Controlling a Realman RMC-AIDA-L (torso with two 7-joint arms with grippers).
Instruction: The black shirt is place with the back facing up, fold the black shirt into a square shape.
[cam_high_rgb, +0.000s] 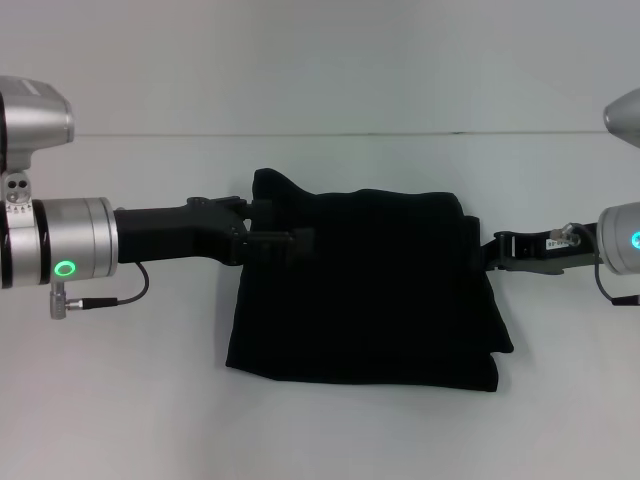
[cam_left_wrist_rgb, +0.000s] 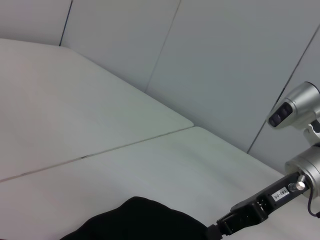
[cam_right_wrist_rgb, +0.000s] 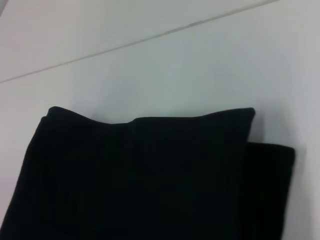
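While matte black shirt (cam_high_rgb: 365, 285) lies folded, roughly square, on white table (cam_high_rgb: 120, 400), left gripper (cam_high_rgb: 285, 240) and right gripper (cam_high_rgb: 497, 251) sit at its edges, finger state unclear.

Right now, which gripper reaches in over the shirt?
The left gripper: its tip lies over the shirt, well inside the left edge near the far corner. The right gripper stops at the shirt's right edge.

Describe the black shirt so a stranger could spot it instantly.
On the white table, between the left gripper and the right gripper, lies the black shirt. It is a soft, matte, folded, roughly square bundle, unlike the rigid jointed grippers at its sides.
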